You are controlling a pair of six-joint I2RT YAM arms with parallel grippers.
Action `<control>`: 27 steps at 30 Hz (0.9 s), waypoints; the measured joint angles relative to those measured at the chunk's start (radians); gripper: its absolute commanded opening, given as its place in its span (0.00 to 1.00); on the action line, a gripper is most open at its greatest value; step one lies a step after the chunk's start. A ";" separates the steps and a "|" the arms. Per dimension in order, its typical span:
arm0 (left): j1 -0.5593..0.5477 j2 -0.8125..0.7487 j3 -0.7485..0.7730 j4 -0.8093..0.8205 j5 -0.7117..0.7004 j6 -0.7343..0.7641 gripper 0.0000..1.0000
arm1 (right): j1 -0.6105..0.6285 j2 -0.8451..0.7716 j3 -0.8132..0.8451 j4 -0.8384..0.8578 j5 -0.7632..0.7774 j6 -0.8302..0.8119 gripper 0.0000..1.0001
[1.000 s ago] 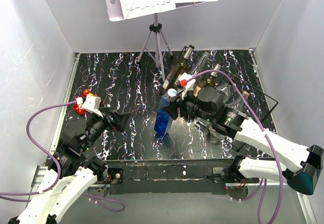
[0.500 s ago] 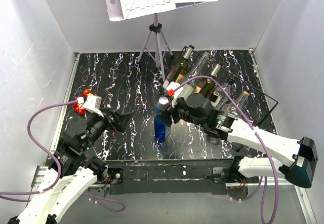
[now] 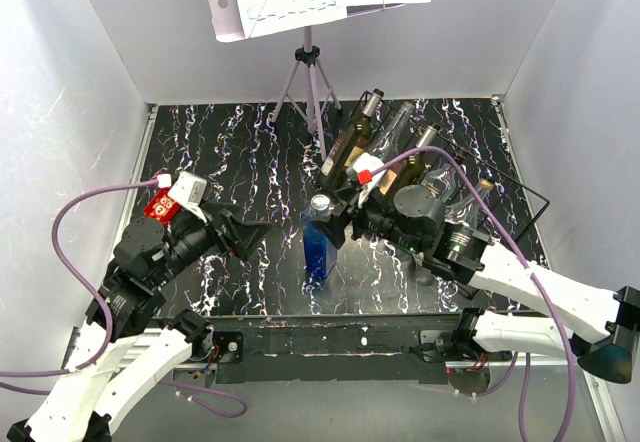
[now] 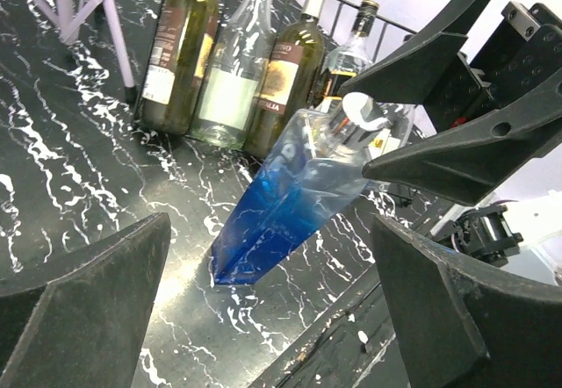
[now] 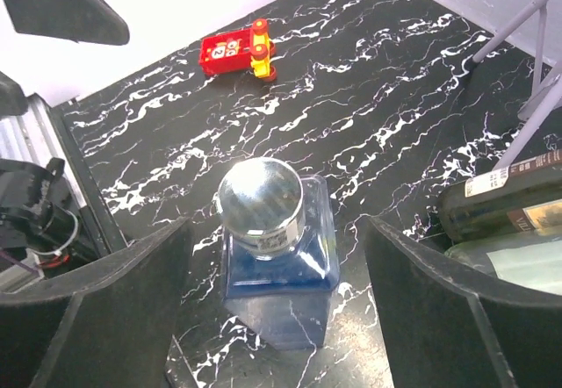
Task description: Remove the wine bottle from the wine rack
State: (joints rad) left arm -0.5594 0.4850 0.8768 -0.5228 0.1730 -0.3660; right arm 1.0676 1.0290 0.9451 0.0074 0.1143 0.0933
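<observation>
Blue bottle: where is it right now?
In the top view, the blue bottle stands upright at centre, between the open fingers of the right gripper, just left of the wine rack.

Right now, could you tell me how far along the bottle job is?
Done: the blue bottle stands upright on the table, clear of the wine rack. In hand: the right end effector is open, its fingers either side of the cap without gripping; the left end effector is open and empty. Left: probably just backing the right arm away.
</observation>
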 measured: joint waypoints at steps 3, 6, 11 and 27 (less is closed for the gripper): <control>0.000 0.053 0.045 -0.002 0.039 0.007 0.95 | 0.000 -0.034 0.025 -0.043 -0.001 0.023 0.86; 0.000 0.123 0.094 0.000 0.084 0.008 0.96 | 0.000 -0.088 0.035 -0.092 -0.001 0.054 0.86; -0.035 0.219 0.125 0.000 0.097 0.011 0.98 | 0.000 -0.238 0.016 -0.161 0.011 0.108 0.87; -0.592 0.522 0.140 0.003 -0.546 0.003 0.98 | 0.000 -0.550 -0.146 -0.328 0.167 0.140 0.89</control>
State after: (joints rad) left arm -1.1515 1.0073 1.0168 -0.5194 -0.3733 -0.3634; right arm 1.0672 0.4789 0.7986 -0.3210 0.2810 0.2333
